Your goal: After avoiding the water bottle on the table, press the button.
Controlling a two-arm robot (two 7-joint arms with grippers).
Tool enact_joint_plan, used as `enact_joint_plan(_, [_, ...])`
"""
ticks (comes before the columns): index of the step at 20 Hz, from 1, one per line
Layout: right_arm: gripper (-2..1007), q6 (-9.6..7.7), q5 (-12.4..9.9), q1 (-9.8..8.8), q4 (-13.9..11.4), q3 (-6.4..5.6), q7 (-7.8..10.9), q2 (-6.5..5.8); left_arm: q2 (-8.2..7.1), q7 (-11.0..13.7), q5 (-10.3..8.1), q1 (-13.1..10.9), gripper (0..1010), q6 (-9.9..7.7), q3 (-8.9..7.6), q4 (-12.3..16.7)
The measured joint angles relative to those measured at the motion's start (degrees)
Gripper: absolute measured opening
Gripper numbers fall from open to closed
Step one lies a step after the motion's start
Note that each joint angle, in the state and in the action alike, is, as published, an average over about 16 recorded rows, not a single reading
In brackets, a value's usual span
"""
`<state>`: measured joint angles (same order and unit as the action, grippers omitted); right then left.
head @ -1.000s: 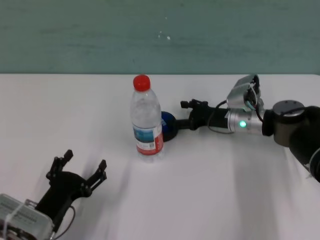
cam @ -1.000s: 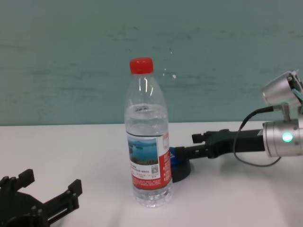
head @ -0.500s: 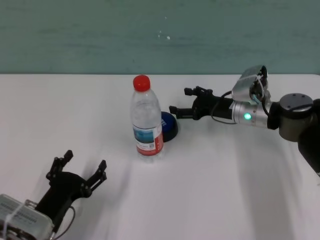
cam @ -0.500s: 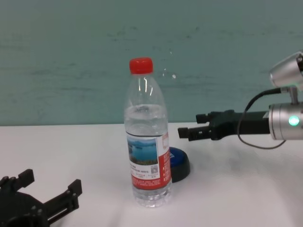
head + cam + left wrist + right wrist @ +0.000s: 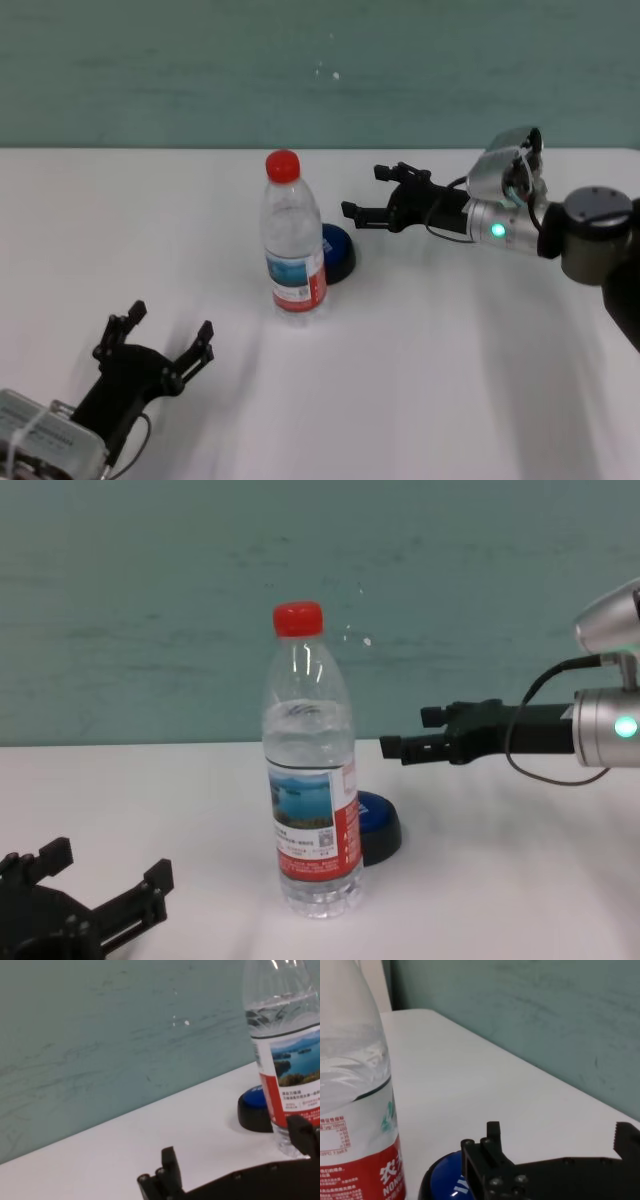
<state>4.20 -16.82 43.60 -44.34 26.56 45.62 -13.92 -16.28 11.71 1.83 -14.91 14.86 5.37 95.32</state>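
Observation:
The water bottle (image 5: 295, 245), clear with a red cap, stands upright mid-table. It also shows in the chest view (image 5: 310, 810), the left wrist view (image 5: 287, 1060) and the right wrist view (image 5: 355, 1085). The blue button (image 5: 339, 254) on its black base sits just behind the bottle to the right, partly hidden by it; it also shows in the chest view (image 5: 379, 823). My right gripper (image 5: 365, 193) is open and empty. It hovers above the table, just right of the button and clear of it (image 5: 410, 735). My left gripper (image 5: 170, 320) is open and empty at the near left.
The white table (image 5: 450, 380) spreads wide around the bottle. A teal wall (image 5: 150, 70) runs behind its far edge. My right forearm (image 5: 500, 230) reaches in from the right.
My right gripper was down at the button a second ago. It has since risen off it and drawn back slightly to the right. Bottle, button and left arm have not moved.

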Motion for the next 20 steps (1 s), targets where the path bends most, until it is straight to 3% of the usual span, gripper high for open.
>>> enact_joint_plan(10, [1004, -2.82, -0.9, -7.90, -15.4, -0.98, -9.02, -3.97, 0.00, 0.0, 0.00, 0.0, 1000, 0.00, 0.00, 0.0])
enact_joint_plan(20, [1004, -5.41, -2.1, -18.52, -31.3, -3.13, -17.14, -7.73, 0.00, 0.0, 0.00, 0.0, 1000, 0.00, 0.00, 0.0])
